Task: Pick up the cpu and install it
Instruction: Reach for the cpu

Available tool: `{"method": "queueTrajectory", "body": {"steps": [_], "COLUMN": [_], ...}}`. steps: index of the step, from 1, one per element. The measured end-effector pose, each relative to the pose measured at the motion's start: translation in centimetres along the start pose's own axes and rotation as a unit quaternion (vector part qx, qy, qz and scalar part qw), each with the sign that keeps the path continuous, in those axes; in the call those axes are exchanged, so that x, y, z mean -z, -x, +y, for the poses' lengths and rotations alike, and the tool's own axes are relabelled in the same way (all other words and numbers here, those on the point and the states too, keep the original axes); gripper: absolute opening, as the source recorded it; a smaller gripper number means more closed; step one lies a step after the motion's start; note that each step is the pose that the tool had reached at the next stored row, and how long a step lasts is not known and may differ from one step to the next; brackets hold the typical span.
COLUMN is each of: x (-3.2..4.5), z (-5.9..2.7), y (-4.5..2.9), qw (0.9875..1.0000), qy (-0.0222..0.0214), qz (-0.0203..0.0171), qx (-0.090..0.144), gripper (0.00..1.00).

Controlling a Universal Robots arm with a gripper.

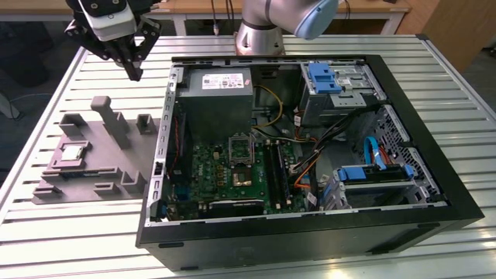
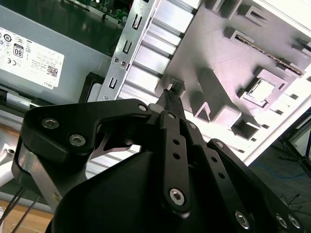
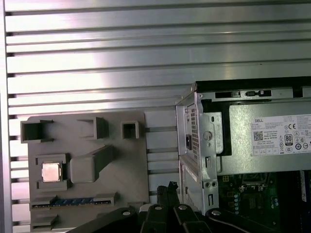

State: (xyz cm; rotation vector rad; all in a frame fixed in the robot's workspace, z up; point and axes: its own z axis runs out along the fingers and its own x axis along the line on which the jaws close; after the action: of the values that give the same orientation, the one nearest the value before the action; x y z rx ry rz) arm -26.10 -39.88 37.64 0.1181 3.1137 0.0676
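**CPU not picked yet, here's what I'd worry about**

The gripper (image 1: 135, 71) hangs above the slatted table (image 1: 78, 232), up near the far corner of the computer case (image 1: 434, 192). Its fingers are pressed together with nothing between them, and both wrist views show the same. The cpu (image 1: 71, 153) sits flat in a square pocket of the grey holder (image 1: 116, 174), on the exterior view's left of the case and well apart from the gripper. In the first wrist view the chip (image 3: 50, 172) looks squarely seated, shiny side up.

My guesses at what could bite:

- The chip is thin and sits low in its pocket, so there's very little edge to grab. If the fingers come down a bit off centre, they could land on the pocket wall or on the chip's top
- The tall post (image 1: 116, 122) on the holder stands just beside the pocket, so a wide gripper body might clip it
- A crooked pinch would tilt the chip, and that would be bad news once it's over the motherboard (image 1: 209, 168), where it has to drop in flat
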Motion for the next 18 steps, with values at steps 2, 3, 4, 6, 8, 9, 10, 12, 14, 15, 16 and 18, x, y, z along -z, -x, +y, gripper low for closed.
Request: {"method": "queueTrajectory", "body": {"steps": [2,3,4,6,8,9,10,12,14,15,16,18], "x": [-0.02,-0.03,-0.03,-0.04,-0.04,-0.05,-0.05,-0.06,-0.07,-0.07,-0.08,-0.09], "z": [-0.01,-0.01,-0.01,-0.02,-0.02,-0.02,-0.03,-0.03,-0.04,-0.04,-0.04,-0.05], "y": [-0.10,-0.12,-0.13,-0.18,-0.21,-0.26,-0.31,-0.39,-0.45,-0.46,-0.48,-0.55], "qw": [1.0000,1.0000,1.0000,1.0000,1.0000,1.0000,1.0000,1.0000,1.0000,1.0000,1.0000,1.0000], "qy": [0.0001,0.0001,0.0000,0.0000,0.0000,0.0000,0.0000,0.0000,0.0000,0.0000,0.0000,0.0000], "qz": [-0.0001,-0.0001,0.0000,0.0000,0.0000,0.0000,0.0000,-0.0001,0.0000,0.0000,-0.0001,0.0000], "qx": [0.000,0.000,0.000,0.000,0.000,0.000,0.000,0.000,0.000,0.000,0.000,0.000], "gripper": [0.11,0.11,0.11,0.11,0.11,0.11,0.11,0.11,0.11,0.11,0.11,0.11]}}
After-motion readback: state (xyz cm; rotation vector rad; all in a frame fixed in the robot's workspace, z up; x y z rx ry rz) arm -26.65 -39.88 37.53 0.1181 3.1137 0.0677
